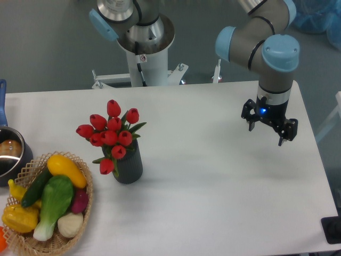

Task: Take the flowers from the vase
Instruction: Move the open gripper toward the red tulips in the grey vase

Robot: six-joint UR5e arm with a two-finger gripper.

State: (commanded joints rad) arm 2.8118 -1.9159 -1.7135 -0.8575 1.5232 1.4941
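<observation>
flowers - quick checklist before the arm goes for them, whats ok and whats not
1. Flowers are in the vase: ok.
2. Vase standing upright on the table: ok.
3. Pincer open with nothing held: ok, fingers spread and empty.
4. Pincer lined up over the flowers: not ok, it hangs far off near the table's other side.
5. Table between pincer and vase free of things: ok.
6. Room around the vase: not ok, the wicker basket of vegetables sits close beside it.
</observation>
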